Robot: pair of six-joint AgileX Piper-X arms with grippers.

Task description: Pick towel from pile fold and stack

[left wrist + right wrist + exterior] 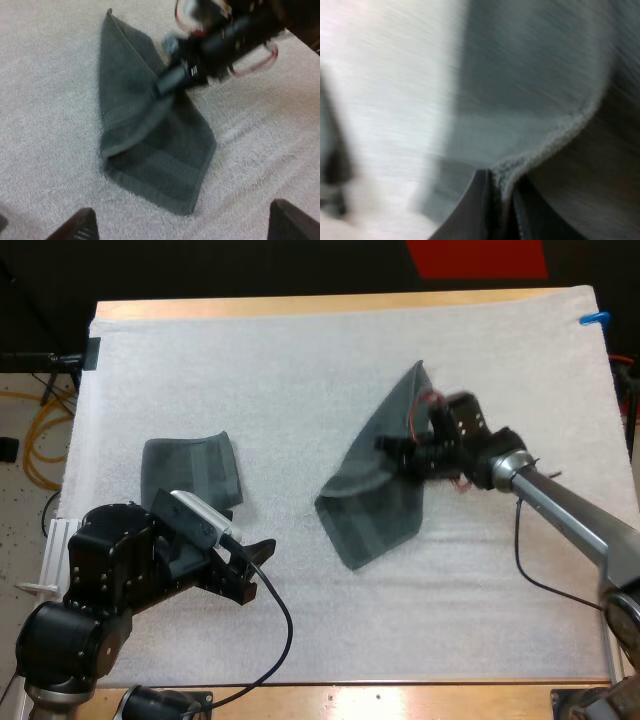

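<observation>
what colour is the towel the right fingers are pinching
The towel is dark grey-green, with a band near one hem; clearest in the left wrist view.

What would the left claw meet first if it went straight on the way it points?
Probably the near edge of the towel that the right claw holds, though depth is unclear.

No writing can be read anywhere — none at all.

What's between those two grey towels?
Nothing: in the high view, bare white mat separates the folded towel from the held towel in the right gripper.
</observation>
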